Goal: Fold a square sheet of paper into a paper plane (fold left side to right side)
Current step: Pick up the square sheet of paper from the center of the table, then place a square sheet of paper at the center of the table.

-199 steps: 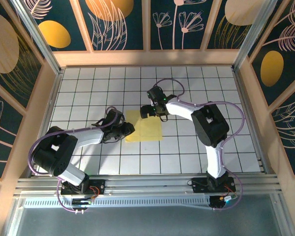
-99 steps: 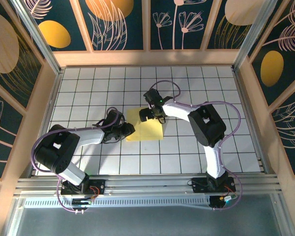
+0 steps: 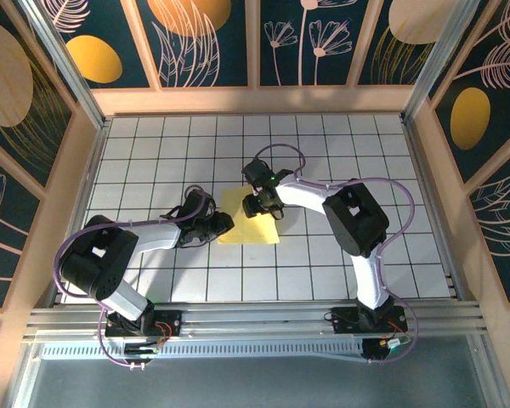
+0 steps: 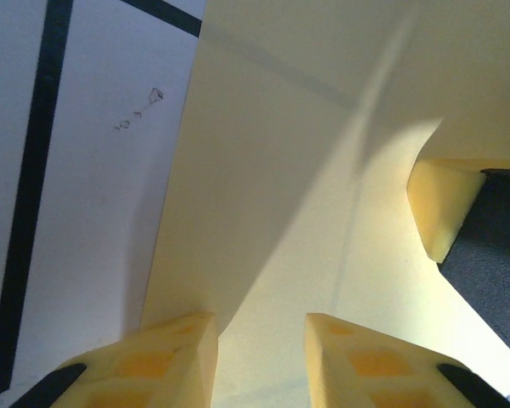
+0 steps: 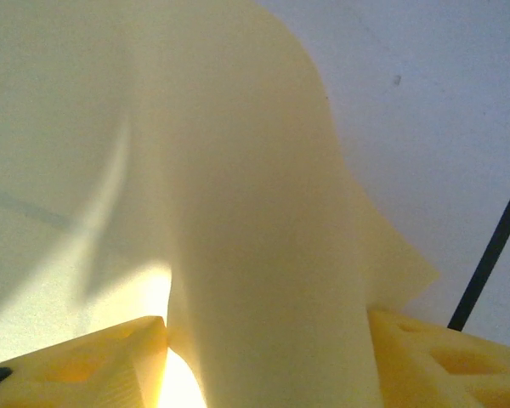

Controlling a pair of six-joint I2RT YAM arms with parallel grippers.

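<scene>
My right gripper (image 5: 268, 340) has its half-open jaws straddling a raised hump of the square sheet of paper (image 3: 253, 223), while my left gripper (image 4: 259, 340), slightly parted, sits at the sheet's left edge.

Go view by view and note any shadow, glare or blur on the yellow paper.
Top external: sharp, unevenly lit square sheet of paper, soft shadows on the table. Left wrist: paper shaded at left, bright at right; near fingertips soft. Right wrist: lifted paper blurred, a bright glow low by the fingertips.

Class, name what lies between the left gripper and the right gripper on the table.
The square sheet of paper fills the stretch between left gripper and right gripper, as the top external view shows.
</scene>
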